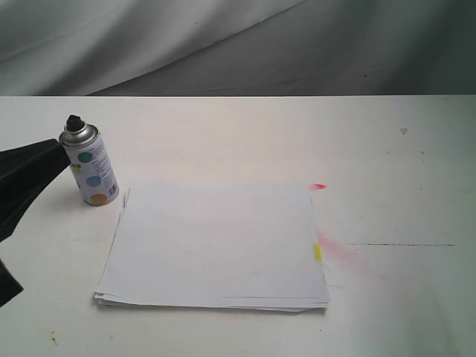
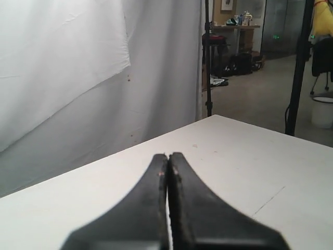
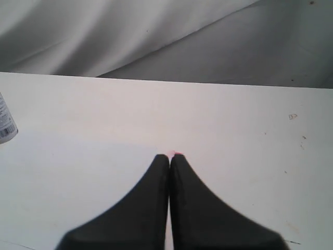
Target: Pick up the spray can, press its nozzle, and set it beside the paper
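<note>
The spray can (image 1: 91,165) stands upright on the white table, just off the far left corner of the paper (image 1: 216,245). Its black nozzle (image 1: 74,122) sits on the silver dome. The paper lies flat, with a small yellow mark (image 1: 317,252) on its right edge. My left gripper (image 1: 58,149) comes in from the left edge, shut, its tip right beside the can's upper body; contact is unclear. In the left wrist view the left gripper (image 2: 168,155) is shut on nothing. My right gripper (image 3: 170,155) is shut and empty, and only a sliver of the spray can (image 3: 5,125) shows.
A red spot (image 1: 320,186) and a pink spray stain (image 1: 342,253) mark the table to the right of the paper, with a thin dark line (image 1: 401,245) beyond. Grey cloth (image 1: 223,44) hangs behind the table's far edge. A black stand (image 2: 208,57) rises past the table.
</note>
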You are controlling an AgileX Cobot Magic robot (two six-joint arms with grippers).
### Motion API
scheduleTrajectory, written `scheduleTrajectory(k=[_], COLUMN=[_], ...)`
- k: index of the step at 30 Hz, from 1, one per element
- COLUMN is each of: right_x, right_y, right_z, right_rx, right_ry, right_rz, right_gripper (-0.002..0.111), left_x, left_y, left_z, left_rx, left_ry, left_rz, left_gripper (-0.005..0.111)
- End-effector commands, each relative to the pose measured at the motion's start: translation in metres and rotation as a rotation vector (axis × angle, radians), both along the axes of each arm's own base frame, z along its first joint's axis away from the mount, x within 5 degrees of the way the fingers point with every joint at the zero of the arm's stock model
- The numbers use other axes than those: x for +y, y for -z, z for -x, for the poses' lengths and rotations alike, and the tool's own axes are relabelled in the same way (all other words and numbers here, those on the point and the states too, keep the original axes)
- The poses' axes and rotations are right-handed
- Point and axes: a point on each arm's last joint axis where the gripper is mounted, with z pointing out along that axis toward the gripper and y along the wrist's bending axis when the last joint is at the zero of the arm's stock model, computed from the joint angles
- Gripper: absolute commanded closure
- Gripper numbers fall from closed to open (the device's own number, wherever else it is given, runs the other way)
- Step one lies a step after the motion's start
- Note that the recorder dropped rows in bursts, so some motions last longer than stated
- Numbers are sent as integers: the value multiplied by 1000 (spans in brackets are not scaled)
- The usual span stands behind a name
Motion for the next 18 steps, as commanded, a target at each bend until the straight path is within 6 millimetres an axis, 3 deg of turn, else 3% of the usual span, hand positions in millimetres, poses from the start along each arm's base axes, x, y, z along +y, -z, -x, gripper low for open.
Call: scheduleTrajectory(k=[1, 8, 18], right_x=[0, 1, 2], right_y=[7, 18, 18], right_z=[1, 3, 3], right_rx=[20, 55, 61], right_ry=[4, -3, -15], right_rz=[-7, -9, -12], right_gripper=[108, 108, 108], left_x=[-1, 3, 6], left_y=[11, 36, 63], left_z=[4, 12, 24], left_rx=[-21, 55, 111], left_ry=[13, -40, -70], left_rz=[-94, -39, -72], left_gripper=[107, 107, 107])
